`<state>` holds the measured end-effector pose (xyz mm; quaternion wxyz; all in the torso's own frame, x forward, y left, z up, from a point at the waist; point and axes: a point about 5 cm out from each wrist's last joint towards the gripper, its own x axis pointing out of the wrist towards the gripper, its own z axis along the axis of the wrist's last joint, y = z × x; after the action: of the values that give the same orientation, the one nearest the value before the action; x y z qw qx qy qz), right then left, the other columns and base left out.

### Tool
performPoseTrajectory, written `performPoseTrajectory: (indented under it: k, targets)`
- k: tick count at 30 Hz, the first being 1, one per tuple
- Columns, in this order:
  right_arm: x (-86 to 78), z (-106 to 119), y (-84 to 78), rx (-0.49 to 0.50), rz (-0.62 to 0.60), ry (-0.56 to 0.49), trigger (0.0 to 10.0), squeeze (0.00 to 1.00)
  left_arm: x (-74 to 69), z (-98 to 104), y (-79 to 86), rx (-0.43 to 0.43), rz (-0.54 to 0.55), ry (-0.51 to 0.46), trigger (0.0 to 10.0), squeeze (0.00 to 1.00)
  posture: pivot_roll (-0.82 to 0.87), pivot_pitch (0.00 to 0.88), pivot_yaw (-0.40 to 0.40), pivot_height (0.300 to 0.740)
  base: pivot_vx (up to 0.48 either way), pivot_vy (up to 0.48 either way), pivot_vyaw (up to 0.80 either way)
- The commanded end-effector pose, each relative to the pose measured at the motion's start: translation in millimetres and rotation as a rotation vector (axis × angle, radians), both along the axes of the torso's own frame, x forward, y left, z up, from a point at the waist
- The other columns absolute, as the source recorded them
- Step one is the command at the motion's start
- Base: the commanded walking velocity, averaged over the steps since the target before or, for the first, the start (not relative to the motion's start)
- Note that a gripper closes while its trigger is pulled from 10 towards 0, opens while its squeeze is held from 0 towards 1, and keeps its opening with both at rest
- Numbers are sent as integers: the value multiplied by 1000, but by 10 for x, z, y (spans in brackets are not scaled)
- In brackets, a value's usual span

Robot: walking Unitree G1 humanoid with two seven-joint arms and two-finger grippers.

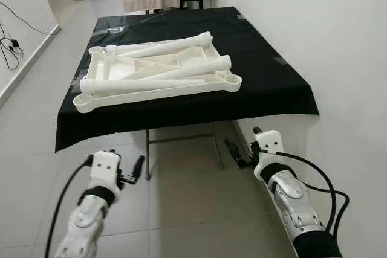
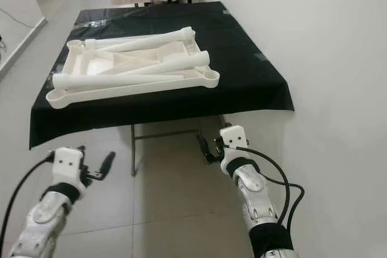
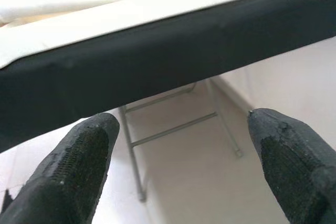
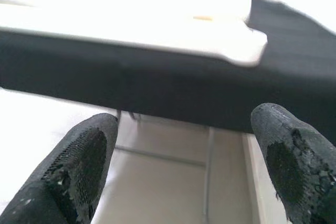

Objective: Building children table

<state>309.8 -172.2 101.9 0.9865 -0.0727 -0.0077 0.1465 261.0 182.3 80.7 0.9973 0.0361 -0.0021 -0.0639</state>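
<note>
White plastic kids' table top [image 1: 151, 80] is lying upside down on the tabletop [image 1: 266, 83], which is wearing a black cloth hanging over the near edge; three or four white legs [image 1: 163, 46] are resting loose across it, some crossing diagonally, one long leg [image 1: 142, 84] lying along the near rim; round corner sockets are showing at the near L and R corners. Left gripper [image 1: 130, 173] is hovering in front of the tabletop, a little above its height, over the tiled floor [image 1: 181, 209]; jaws are standing wide apart w/ nothing between them, per the left wrist view. Right gripper [image 1: 237, 152] is hovering likewise near the R side, close to the white wall [image 1: 338, 58]; jaws also spread wide, holding nothing. Metal frame legs [image 1: 181, 140] are showing under the cloth.
</note>
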Motion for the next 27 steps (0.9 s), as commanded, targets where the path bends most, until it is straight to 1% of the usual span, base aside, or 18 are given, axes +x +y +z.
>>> performPoseTrajectory:
  k: [1, 3, 6, 8, 9, 11, 12, 13, 14, 18, 20, 23, 24, 25, 26, 27]
  targets:
    - [-28, 53, 81, 32, 34, -11, 10000, 0, -51, -9, -71, -24, -22, 4, 10000, 0, -9, 0, -14, 740, 0, 0, 0]
    - [-60, 147, 133, 57, 63, -39, 10000, 0, -82, 46, -101, -31, -38, -15, 10000, 0, -11, 0, -10, 740, 0, 0, 0]
    - [-46, 188, 135, 70, 66, -53, 10000, 0, -61, 80, -82, -31, -34, -27, 10000, 0, -16, 0, -2, 740, 0, 0, 0]
    - [-7, 243, 127, 89, 61, -59, 10000, 0, -19, 158, -67, -42, -27, -42, 10000, 0, -17, 0, -1, 740, 289, 0, 800]
    - [75, 344, 145, 125, 67, -73, 10000, 0, 70, 285, -112, -61, -38, -71, 10000, 0, -29, 0, 0, 740, 337, 0, 0]
    - [75, 344, 145, 125, 67, -73, 10000, 0, 70, 285, -112, -61, -38, -71, 10000, 0, -29, 0, 0, 740, 337, 0, 0]
    - [104, 378, 154, 136, 70, -78, 10000, 0, 99, 325, -131, -66, -43, -81, 10000, 0, -30, 0, 1, 740, 337, 0, 0]
    - [104, 378, 154, 136, 70, -78, 10000, 0, 99, 325, -131, -66, -43, -81, 10000, 0, -30, 0, 1, 740, 337, 0, 0]
    - [123, 427, 162, 144, 63, -83, 10000, 0, 113, 367, -153, -69, -49, -85, 10000, 0, -34, 0, 7, 740, 360, 0, 0]
    - [129, 457, 169, 151, 65, -79, 10000, 0, 119, 401, -177, -71, -57, -88, 10000, 0, -37, 0, 11, 740, 362, 0, 0]
    - [131, 549, 168, 194, 51, -93, 10000, 0, 132, 470, -244, -72, -85, -97, 10000, 0, -42, 0, 14, 740, 358, 0, 400]
    - [141, 578, 153, 195, 32, -100, 10000, 0, 141, 500, -269, -74, -95, -105, 10000, 0, -43, 0, 15, 740, 359, 0, 0]
    - [140, 622, 145, 193, 26, -109, 10000, 0, 146, 532, -289, -77, -101, -111, 10000, 0, -43, 0, 16, 740, 360, 0, 0]
    - [140, 622, 145, 193, 26, -109, 10000, 0, 146, 532, -289, -77, -101, -111, 10000, 0, -43, 0, 16, 740, 360, 0, 0]
    - [139, 695, 139, 193, 42, -122, 10000, 0, 157, 587, -322, -85, -110, -121, 10000, 0, -41, 0, 16, 740, 356, 0, 0]
    - [139, 695, 139, 193, 42, -122, 10000, 0, 157, 587, -322, -85, -110, -121, 10000, 0, -41, 0, 16, 740, 356, 0, 0]
